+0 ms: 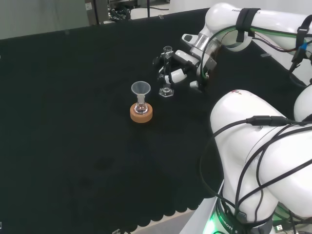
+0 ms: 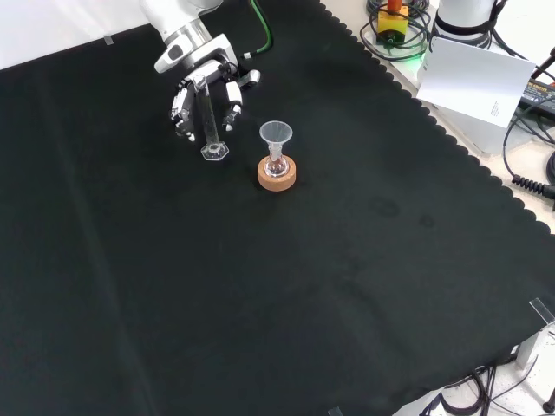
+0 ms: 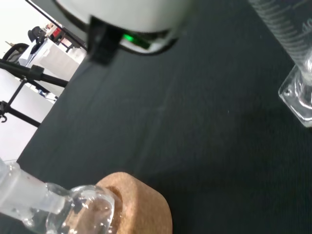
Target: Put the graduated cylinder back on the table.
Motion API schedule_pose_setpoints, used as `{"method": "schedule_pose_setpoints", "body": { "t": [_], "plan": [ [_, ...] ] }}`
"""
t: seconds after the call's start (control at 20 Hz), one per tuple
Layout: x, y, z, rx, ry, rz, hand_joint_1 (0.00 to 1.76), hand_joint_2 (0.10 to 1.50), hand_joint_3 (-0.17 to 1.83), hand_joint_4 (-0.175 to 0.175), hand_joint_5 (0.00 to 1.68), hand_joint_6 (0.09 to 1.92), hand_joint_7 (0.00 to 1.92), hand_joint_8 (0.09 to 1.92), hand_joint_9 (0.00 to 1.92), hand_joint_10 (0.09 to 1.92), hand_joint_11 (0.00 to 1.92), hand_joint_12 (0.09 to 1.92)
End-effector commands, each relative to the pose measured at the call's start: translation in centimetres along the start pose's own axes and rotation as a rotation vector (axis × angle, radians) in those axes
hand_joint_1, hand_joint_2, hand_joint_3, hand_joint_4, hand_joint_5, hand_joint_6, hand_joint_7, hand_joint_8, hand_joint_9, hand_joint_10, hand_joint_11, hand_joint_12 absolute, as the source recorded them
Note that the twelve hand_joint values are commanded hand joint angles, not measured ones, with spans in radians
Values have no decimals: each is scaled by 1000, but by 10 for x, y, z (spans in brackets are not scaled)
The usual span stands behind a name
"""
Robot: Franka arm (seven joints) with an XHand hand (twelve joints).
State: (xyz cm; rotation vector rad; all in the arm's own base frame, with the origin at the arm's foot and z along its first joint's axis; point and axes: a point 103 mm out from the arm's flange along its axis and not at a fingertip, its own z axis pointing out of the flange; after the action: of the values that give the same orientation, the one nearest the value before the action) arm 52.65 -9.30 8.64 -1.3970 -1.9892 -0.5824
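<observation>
- clear glass graduated cylinder stands upright on the black cloth, its hexagonal foot on or just at the cloth; the wrist view shows the foot close against the fabric, though whether it fully touches cannot be told.
- the black and white hand is beside the cylinder's tube, its fingers curled around it on both sides in the front view, but it does not grip the cylinder.
- in the head view the cylinder is at the left of the hand, with the white arm links large at the view's right.
- a cork ring stand sits near the cylinder, lower and to the left in the head view; in the front view the cork ring stand is just to the right of the cylinder's foot, apart from it.
- a small round flask rests on the cork, with a clear funnel upright in its neck.
- in the front view, a white sheet of paper and cables lie beyond the cloth's scalloped edge at upper right.
</observation>
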Motion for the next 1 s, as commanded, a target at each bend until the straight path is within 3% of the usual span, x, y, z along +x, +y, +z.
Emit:
{"method": "schedule_pose_setpoints", "body": {
  "t": [0.05, 0.55, 1.0],
  "plan": [
    [4, -3, -14, -3, -16, -4, 927, 558, 561, -59, 379, 473, 468, 687, 752, 418, 439, 1289],
    [18, -20, -48, -46, -66, 23, 834, 585, 454, -66, 331, 234, 146, 717, 373, 689, 193, 1389],
    [47, -59, -105, -139, -151, 72, 802, 596, 428, -68, 311, 164, 89, 710, 316, 722, 145, 1407]
  ]
}}
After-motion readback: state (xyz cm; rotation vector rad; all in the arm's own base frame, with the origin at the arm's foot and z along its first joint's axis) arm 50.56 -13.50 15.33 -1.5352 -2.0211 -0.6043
